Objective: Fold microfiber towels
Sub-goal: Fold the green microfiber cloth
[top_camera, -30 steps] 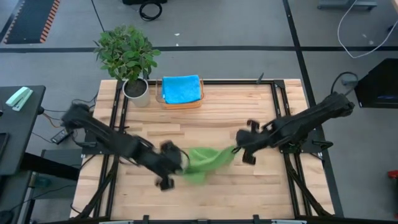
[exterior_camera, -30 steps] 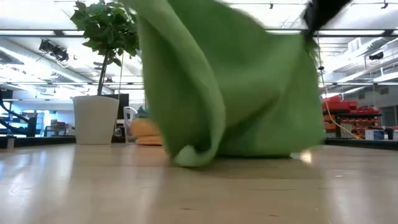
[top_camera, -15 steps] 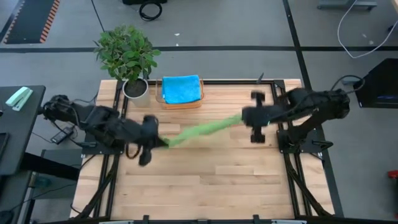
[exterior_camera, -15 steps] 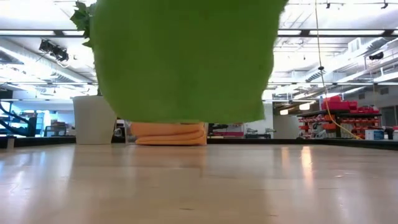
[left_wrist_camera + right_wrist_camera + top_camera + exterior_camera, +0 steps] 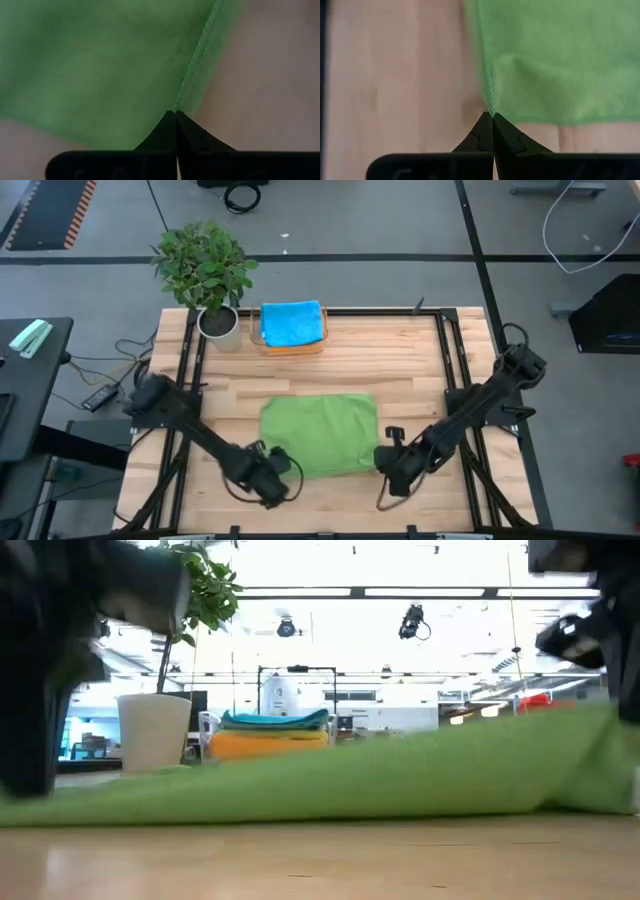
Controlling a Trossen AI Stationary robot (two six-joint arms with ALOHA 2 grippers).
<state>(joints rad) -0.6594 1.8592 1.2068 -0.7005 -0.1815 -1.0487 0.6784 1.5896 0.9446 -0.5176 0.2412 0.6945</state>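
bare table [image 5: 400, 370] beyond green towel [image 5: 318, 430]

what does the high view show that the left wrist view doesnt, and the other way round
Only the high view shows the whole table: the green towel spread flat, the left gripper and right gripper at its two near corners, the blue towel stacked at the back, and the potted plant. Only the left wrist view shows the left gripper's fingers pinched shut on the towel's stitched hem. Both show the green towel lying on the wooden table.
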